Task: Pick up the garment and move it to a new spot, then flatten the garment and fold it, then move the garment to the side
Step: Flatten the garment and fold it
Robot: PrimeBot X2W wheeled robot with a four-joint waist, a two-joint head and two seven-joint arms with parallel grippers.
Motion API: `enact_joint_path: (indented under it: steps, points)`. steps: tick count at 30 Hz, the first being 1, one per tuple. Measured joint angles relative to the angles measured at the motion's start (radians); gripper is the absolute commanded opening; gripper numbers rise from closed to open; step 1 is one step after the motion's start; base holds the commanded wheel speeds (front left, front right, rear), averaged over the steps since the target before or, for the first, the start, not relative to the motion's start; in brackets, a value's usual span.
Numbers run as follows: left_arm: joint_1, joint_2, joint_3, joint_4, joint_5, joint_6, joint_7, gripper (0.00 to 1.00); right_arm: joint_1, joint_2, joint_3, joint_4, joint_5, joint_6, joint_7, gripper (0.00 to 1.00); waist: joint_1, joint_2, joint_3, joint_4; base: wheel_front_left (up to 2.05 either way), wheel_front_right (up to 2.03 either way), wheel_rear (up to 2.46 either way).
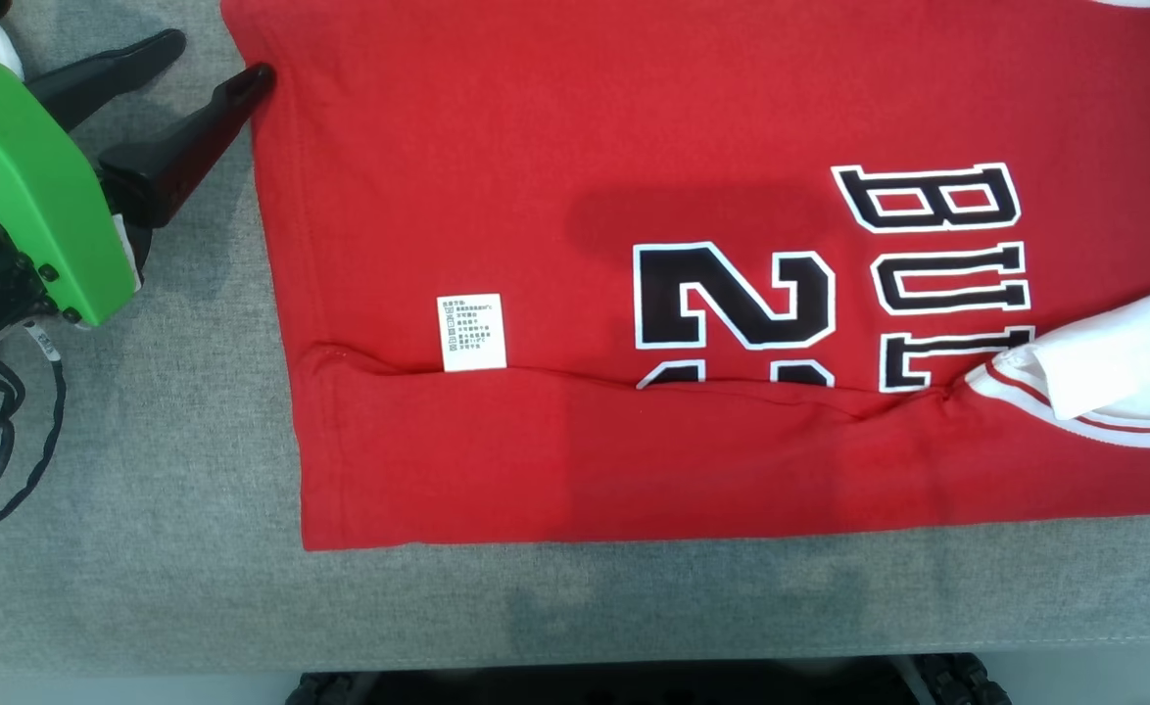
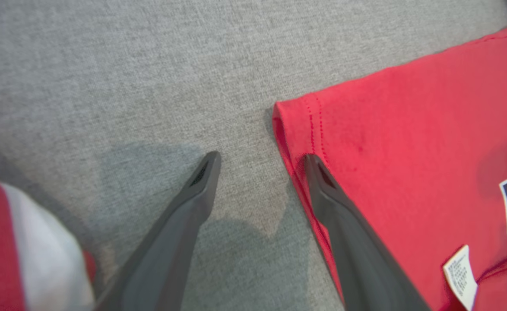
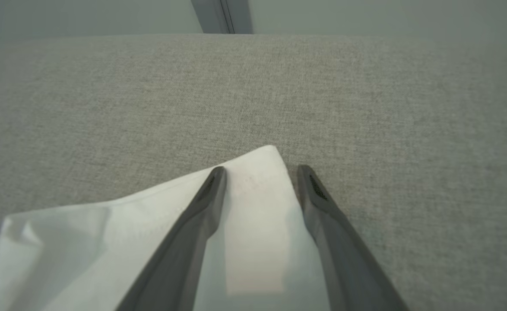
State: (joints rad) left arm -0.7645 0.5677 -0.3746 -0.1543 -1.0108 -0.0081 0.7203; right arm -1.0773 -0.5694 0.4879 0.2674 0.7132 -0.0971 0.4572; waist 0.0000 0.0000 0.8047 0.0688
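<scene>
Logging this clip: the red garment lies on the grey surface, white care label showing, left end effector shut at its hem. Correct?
No: the left end effector is open. The left wrist view shows its fingers apart, one over the hem of the red garment, the other over the grey surface. The white care label does show.

We see bright, even light from overhead, without glare. Soft shadows darken the red garment beside its printed number and the grey cloth surface near the front edge. The left gripper throws a dim shadow beneath itself; that view's lower corners seem out of focus.
</scene>
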Motion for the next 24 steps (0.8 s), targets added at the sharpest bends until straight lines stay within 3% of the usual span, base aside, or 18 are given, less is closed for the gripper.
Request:
enact_joint_path:
  steps: [1, 24]
  points:
    - [-0.001, -0.003, 0.0, 0.003, 0.0, -0.001, -0.001, 1.0, -0.002, 0.002, 0.001, 0.006, 0.0, 0.0, 0.0, 0.0, 0.0, 0.0, -0.001, 0.001, 0.0, 0.0, 0.0]
    - [-0.026, 0.026, 0.061, 0.085, -0.095, -0.019, 0.023, 1.0, -0.022, 0.073, 0.016, 0.101, 0.019, 0.067, -0.045, 0.0, 0.0, 0.0, -0.02, -0.04, 0.0, 0.0, 0.0]
